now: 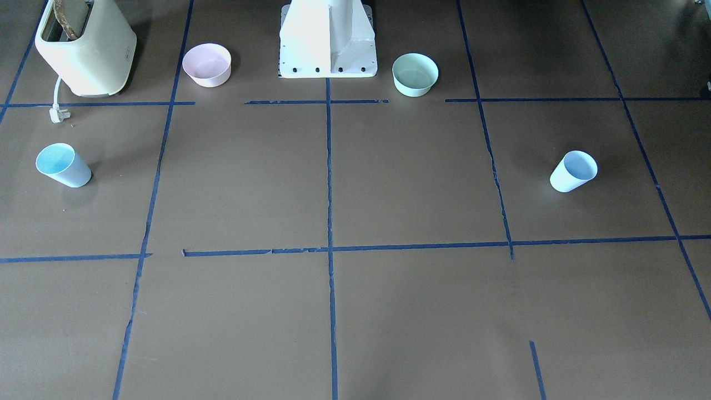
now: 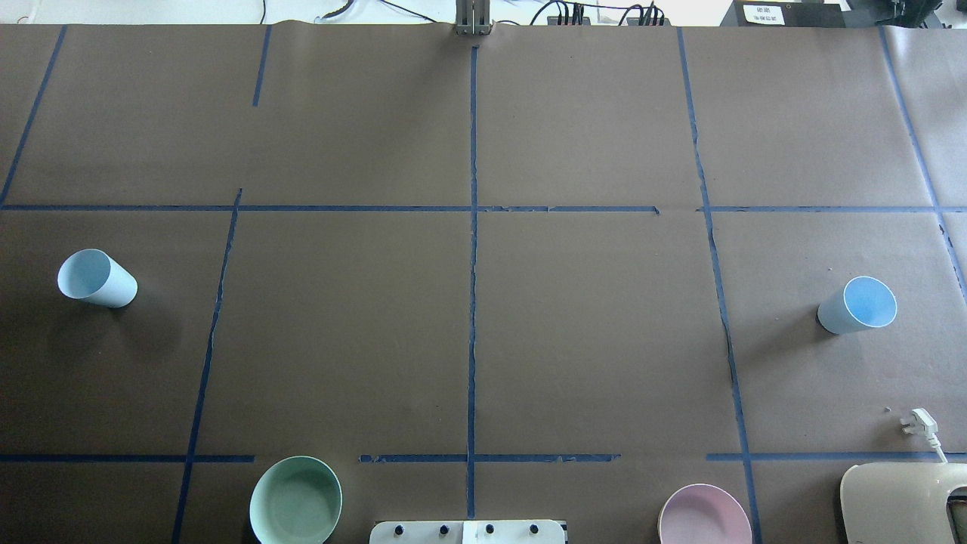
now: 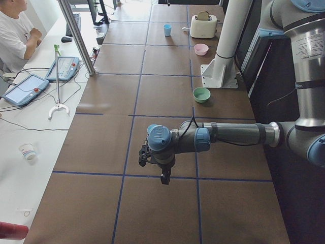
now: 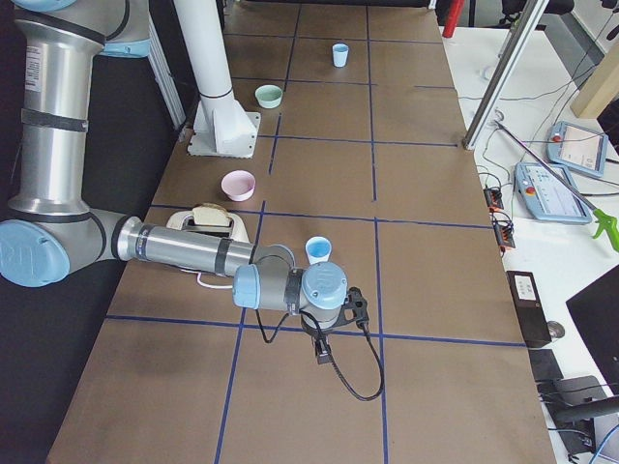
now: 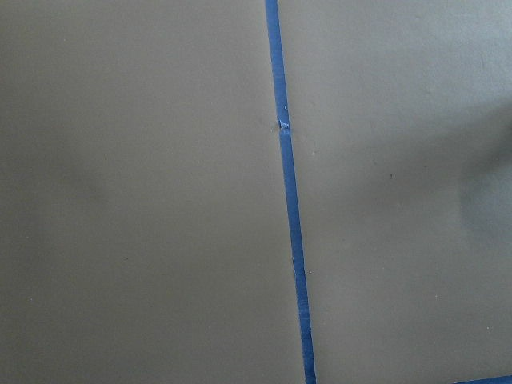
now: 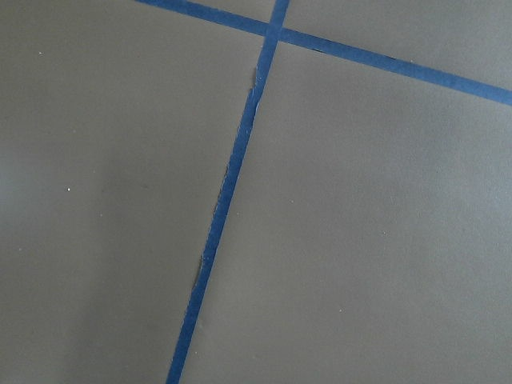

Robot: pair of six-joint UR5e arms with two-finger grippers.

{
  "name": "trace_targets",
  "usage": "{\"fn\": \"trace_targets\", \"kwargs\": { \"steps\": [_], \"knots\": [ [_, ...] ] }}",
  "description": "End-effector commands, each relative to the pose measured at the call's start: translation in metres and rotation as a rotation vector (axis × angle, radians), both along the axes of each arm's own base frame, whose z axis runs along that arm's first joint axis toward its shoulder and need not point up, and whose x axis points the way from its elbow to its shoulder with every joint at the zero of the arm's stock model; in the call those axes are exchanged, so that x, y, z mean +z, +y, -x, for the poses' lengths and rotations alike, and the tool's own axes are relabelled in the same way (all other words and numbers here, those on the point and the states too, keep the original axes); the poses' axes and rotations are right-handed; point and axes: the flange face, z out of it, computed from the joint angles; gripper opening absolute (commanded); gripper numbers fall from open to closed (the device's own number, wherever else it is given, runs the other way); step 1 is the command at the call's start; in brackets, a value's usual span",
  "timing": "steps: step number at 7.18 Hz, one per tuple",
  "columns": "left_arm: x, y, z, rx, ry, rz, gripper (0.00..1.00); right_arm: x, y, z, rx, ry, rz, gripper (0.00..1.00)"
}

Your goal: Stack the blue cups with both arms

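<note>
1. My left gripper (image 3: 165, 179) hangs well to the left of the white pedestal base (image 1: 328, 41); I cannot tell how its jaws stand.
2. My right gripper (image 4: 324, 356) hangs well to the base's right; again I cannot tell.
3. The 2 cups stand upright: the left blue cup (image 2: 97, 278) far left of the base, the right blue cup (image 2: 857, 305) far right.

No writing can be read anywhere. The white label (image 2: 763, 13) on a black box (image 2: 812, 17) and the sticker (image 3: 311, 48) on the left arm (image 3: 233, 136) are too small.
</note>
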Motion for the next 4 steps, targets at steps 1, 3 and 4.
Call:
{"fn": "trace_targets", "kwargs": {
  "steps": [1, 3, 4],
  "knots": [
    [-0.005, -0.001, -0.001, 0.004, 0.0, -0.01, 1.0, 0.0, 0.0, 0.0, 0.0, -0.002, 0.0, 1.0],
    [-0.012, -0.007, -0.011, 0.022, -0.003, -0.02, 1.0, -0.002, -0.001, 0.0, 0.0, -0.002, -0.005, 1.0],
    [-0.032, -0.019, -0.012, 0.022, 0.007, -0.068, 1.0, -0.003, -0.001, 0.0, 0.0, -0.003, -0.006, 1.0]
  ]
}}
